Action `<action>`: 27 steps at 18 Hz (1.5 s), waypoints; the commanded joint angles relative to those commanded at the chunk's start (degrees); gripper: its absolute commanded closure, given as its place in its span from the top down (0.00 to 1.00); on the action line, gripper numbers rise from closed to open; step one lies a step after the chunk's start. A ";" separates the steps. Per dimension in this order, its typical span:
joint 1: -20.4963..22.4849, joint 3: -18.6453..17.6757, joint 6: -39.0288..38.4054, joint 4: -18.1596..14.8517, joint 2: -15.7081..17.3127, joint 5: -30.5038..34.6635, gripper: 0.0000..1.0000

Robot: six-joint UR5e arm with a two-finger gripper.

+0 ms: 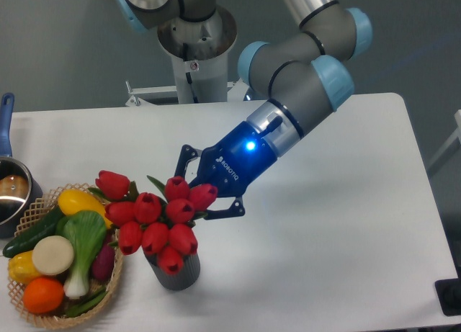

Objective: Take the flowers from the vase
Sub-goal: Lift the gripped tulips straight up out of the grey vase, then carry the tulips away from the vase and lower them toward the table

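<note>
The flowers (pixel 155 217), a bunch of red tulip buds with green leaves, hang just above the vase (pixel 175 274). The vase is short, dark grey and ribbed, standing near the table's front edge. My gripper (pixel 193 200) reaches in from the upper right and is shut on the flowers at the bunch's right side. Its fingertips are hidden behind the buds. The lowest buds still overlap the vase's mouth, so I cannot see whether the stems are out of it.
A woven wicker basket (pixel 32 314) of fruit and vegetables stands at the front left, partly hidden by the bunch's left side. A pot (pixel 13 191) with a blue handle sits at the left edge. The arm's base (pixel 194 44) stands behind the table.
</note>
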 joint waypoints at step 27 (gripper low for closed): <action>12.48 2.02 0.70 0.18 -0.17 -6.79 0.00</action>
